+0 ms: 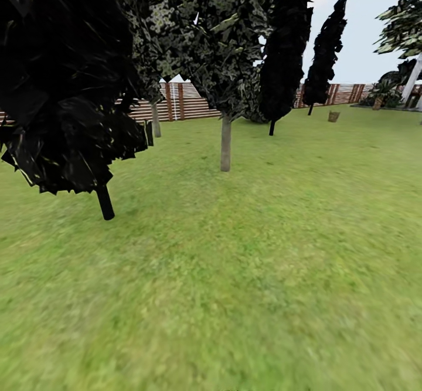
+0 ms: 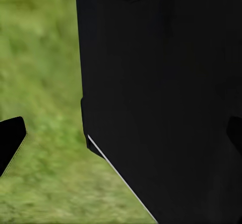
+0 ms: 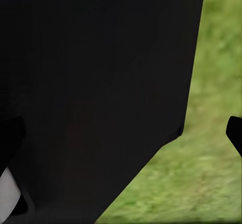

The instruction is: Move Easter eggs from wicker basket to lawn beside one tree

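Observation:
The lawn spreads ahead as mottled green grass. A tree with a straight grey-brown trunk stands in the middle distance, and a second such trunk is farther back near the fence. The Easter eggs are out of view. A small tan-brown thing sits far off on the grass at right, too small to tell if it is the wicker basket. My left gripper is open, with the robot's black body behind it. My right gripper is open too, holding nothing.
Black-foliaged conifers stand close at left and farther back. A brown slatted fence closes the yard behind them. A leafy tree and shrubs are at the far right.

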Motion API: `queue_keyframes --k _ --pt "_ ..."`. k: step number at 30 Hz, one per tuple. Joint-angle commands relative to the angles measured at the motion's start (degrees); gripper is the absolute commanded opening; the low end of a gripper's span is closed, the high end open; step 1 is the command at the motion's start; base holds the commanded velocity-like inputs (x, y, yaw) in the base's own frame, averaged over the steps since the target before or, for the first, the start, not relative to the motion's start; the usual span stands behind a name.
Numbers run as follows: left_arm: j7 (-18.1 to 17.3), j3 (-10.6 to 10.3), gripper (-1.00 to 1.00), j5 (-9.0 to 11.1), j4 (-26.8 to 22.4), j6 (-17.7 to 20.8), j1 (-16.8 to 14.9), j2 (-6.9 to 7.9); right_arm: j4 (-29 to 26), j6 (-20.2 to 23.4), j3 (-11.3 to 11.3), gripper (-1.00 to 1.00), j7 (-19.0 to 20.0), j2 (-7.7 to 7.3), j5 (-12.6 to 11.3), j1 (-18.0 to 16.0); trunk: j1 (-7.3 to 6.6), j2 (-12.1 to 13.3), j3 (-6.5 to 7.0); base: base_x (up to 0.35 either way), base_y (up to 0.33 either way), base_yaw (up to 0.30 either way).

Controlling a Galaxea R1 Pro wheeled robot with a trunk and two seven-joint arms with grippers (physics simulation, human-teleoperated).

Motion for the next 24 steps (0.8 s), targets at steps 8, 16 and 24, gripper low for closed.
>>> queue_keyframes --k 8,16,24 --pt "0.0 0.0 1.00 0.0 0.0 0.0 0.0 0.00 0.0 -0.1 0.0 1.00 0.1 0.05 0.0 0.0 0.00 0.0 -0.38 0.000 0.000 -0.266" --pt "0.0 0.0 1.00 0.0 0.0 0.0 0.0 0.00 0.0 0.0 0.0 1.00 0.1 0.16 0.0 0.1 0.00 0.0 -0.77 0.000 0.000 -0.253" --pt "0.0 0.1 1.00 0.0 0.0 0.0 0.0 0.00 0.0 0.0 0.0 1.00 0.1 0.08 0.0 0.1 0.00 0.0 -1.17 0.000 0.000 -0.250"
